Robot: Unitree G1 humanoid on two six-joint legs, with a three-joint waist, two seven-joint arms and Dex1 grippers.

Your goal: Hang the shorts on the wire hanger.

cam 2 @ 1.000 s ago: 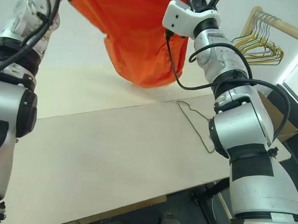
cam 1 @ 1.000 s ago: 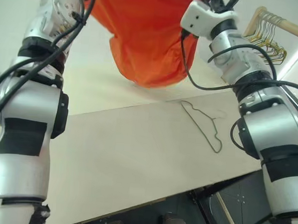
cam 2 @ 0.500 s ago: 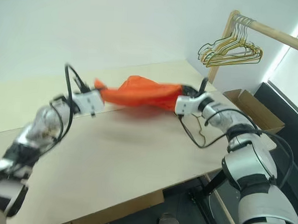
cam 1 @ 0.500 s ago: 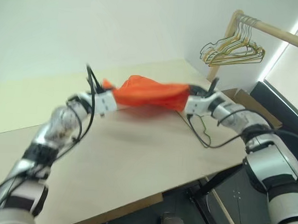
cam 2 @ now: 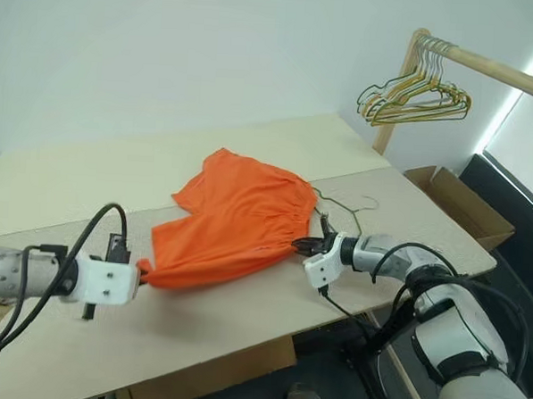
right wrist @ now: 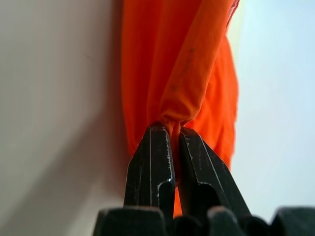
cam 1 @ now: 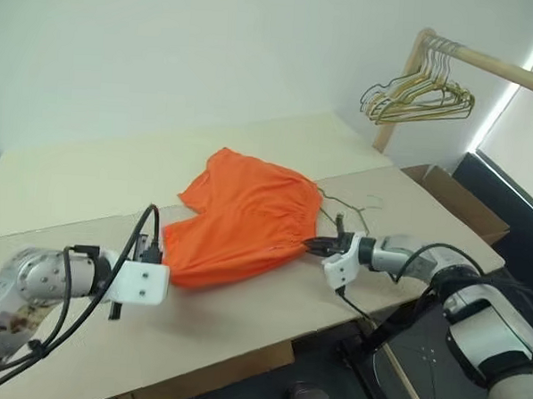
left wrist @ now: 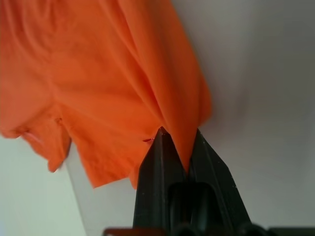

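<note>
The shorts are lying spread flat on the surface; the left claw is pinching together on their near corner, and the right claw is clamping the waistband edge; the wire hanger is resting on the surface just beyond the waistband, partly tucked under it, not yet threaded; judging by this, the hanging itself is all remaining.

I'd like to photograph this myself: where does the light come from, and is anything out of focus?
Eye views: bright strip at the right edge, soft shadows under the shorts. Wrist views: the left gripper and right gripper look sharp, table behind blurred.
</note>
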